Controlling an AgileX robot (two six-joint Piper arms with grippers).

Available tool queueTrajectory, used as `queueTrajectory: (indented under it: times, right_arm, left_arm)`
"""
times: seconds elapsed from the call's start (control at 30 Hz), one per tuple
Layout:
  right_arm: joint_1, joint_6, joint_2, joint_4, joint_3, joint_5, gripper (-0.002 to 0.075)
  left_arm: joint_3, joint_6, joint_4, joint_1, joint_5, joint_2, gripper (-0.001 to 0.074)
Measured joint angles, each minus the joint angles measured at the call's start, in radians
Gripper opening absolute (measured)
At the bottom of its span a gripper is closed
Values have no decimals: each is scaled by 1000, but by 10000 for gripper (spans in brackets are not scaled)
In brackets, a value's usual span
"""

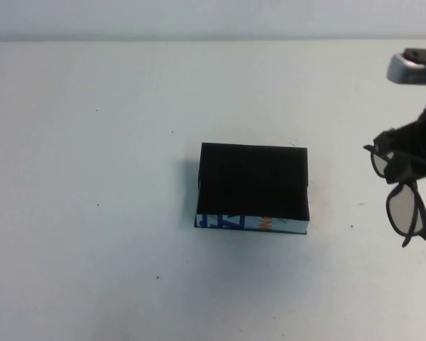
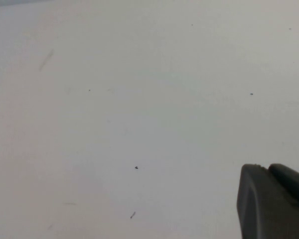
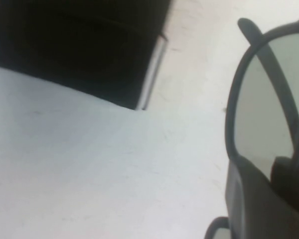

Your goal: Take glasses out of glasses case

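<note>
The glasses case [image 1: 252,183] lies open in the middle of the table, its black interior bare and its white printed front edge [image 1: 252,224] toward me. It also shows in the right wrist view [image 3: 79,45]. My right gripper [image 1: 412,167] is at the far right of the table, well to the right of the case, shut on the bridge of the glasses [image 1: 402,207]. The glasses hang from it above the table, lenses facing up. In the right wrist view the gripper [image 3: 271,172] clamps the black frame by one greyish lens [image 3: 261,114]. My left gripper [image 2: 266,169] is shut and empty over bare table.
The white table [image 1: 92,213] spreads around the case with only small dark specks on it. A pale wall runs along the back edge [image 1: 199,39]. The left arm is out of the high view.
</note>
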State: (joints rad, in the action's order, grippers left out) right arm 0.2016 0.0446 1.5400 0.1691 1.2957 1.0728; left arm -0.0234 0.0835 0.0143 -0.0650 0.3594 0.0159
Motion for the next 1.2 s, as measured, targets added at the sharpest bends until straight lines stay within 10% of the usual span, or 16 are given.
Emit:
queueTrajectory:
  times: [0.63,1.0,1.2]
  right_arm:
    - [-33,-19,130,5,-306,-414,76]
    - [-33,-12,126,-4,-308,-436,325]
    - [-33,-12,-195,-68,-355,-421,327]
  left_arm:
    - [0,0,0,0,0,0,-4]
    - [0,0,0,0,0,0,-4]
    - [0,0,0,0,0,0,-4]
